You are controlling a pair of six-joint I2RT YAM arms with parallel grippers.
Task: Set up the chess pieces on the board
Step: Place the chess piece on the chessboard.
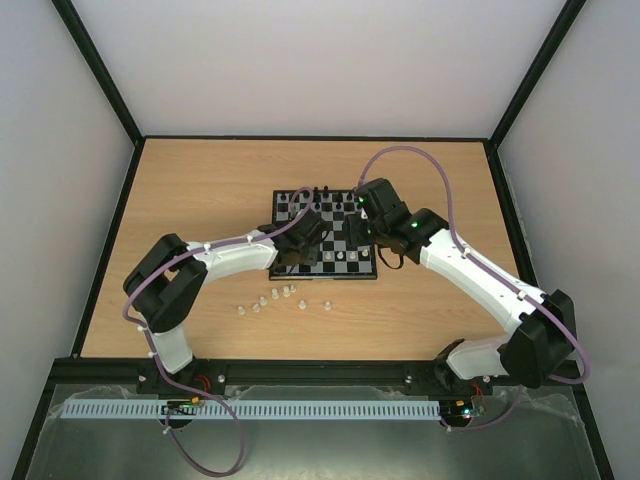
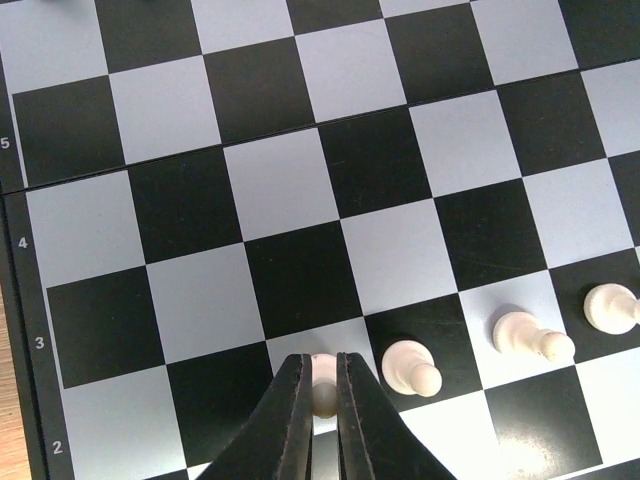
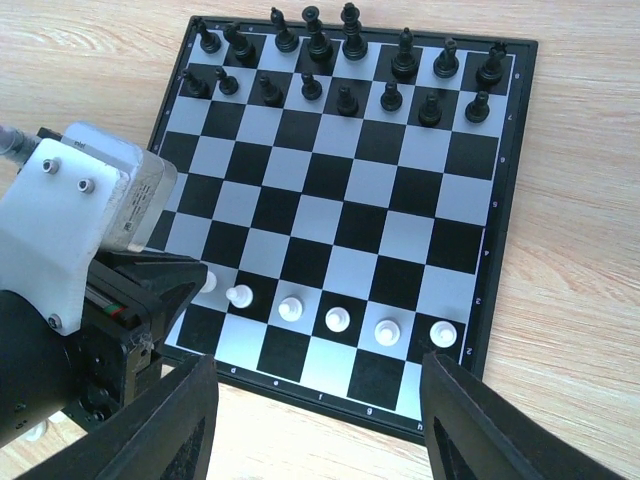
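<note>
Progress is partial: black pieces [image 3: 347, 100] are ranged on the two far ranks of the chessboard [image 3: 340, 222]; six white pawns [image 3: 338, 319] are counted along the second near rank, the back rank behind them bare; one white pawn [image 2: 322, 392] is pinched between the closed fingers of the left gripper [image 2: 321, 358], over a pale square; the right gripper [image 3: 320, 430] is held spread and empty above the near edge; several loose white pieces [image 1: 274, 297] lie on the table [image 1: 200, 190] near the board's front, so most of the white side is judged undone.

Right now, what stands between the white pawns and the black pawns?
Nothing: bare squares of the board separate white pawns from black pawns, right wrist view.
</note>
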